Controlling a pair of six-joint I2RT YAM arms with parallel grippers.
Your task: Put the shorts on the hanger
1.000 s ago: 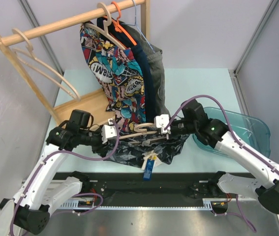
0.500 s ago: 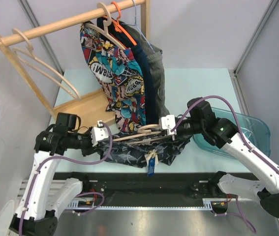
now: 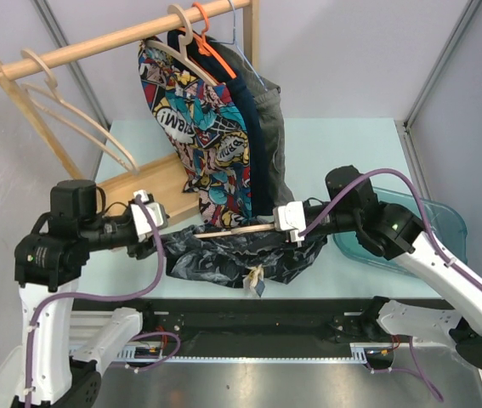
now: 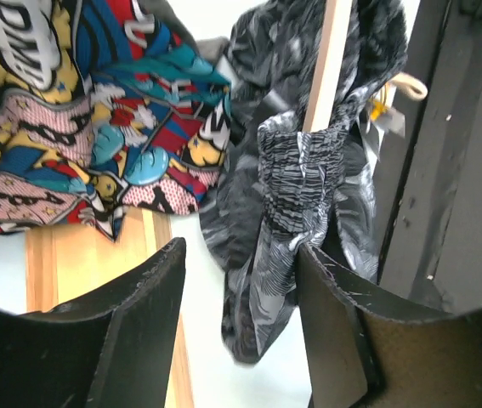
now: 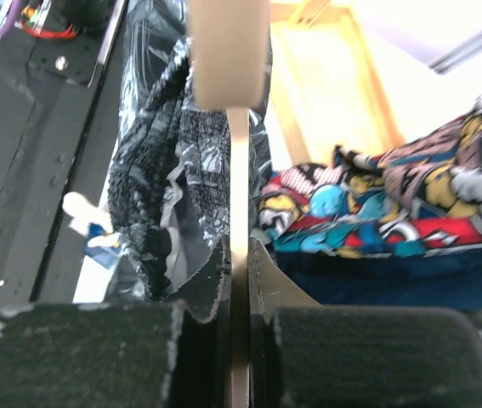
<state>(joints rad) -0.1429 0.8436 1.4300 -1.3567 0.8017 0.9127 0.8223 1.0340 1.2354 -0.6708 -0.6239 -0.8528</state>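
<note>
Top external view: the right tool (image 3: 279, 223) is clenched on one end of the pale wooden hanger (image 3: 239, 227), holding it roughly level above the near edge of the bench (image 3: 343, 149). The dark marbled shorts (image 3: 215, 255) are draped over the hanger's bar, bunched and sagging below it. A paper tag (image 3: 255, 279) dangles at their lowest point by the front edge. The left tool (image 3: 145, 208) is released, its fingers apart with cloth between them, at the left end of the shorts and touching them. Left wrist view shows the cloth and the wooden bar ahead of the spread fingers. Right wrist view shows both pads pinched onto the hanger's thin wooden edge. Behind, comic-print shorts (image 3: 194, 127) hang from a wooden rail (image 3: 113, 36), and a teal bin (image 3: 436, 217) sits at the right.
</note>
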